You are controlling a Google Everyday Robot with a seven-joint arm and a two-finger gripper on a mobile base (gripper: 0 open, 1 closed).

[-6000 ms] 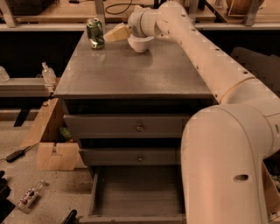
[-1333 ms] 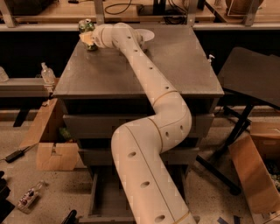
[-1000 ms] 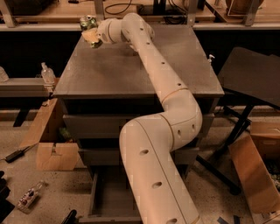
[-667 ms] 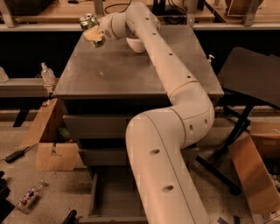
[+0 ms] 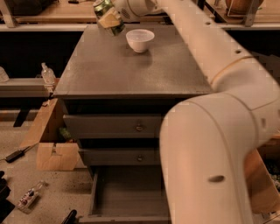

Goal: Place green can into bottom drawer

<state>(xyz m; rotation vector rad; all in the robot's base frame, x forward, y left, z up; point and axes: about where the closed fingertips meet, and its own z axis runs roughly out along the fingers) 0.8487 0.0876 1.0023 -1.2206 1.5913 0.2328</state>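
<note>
My gripper (image 5: 108,18) is at the top of the camera view, above the far left part of the grey cabinet top (image 5: 127,65). It is shut on the green can (image 5: 106,13), which hangs tilted in the air, clear of the surface. The white bowl (image 5: 140,40) stands on the cabinet top just right of the can. The bottom drawer (image 5: 129,192) is pulled open at the foot of the cabinet, its flat grey floor bare. My white arm covers the right part of the view.
Two shut upper drawers with round knobs (image 5: 139,127) sit above the open one. A cardboard box (image 5: 54,155) stands on the floor left of the cabinet, with a plastic bottle (image 5: 47,75) on a ledge and small items on the floor.
The gripper has lifted the green can off the cabinet top and carried it right and up. The arm has swung in to fill the right side of the view.
</note>
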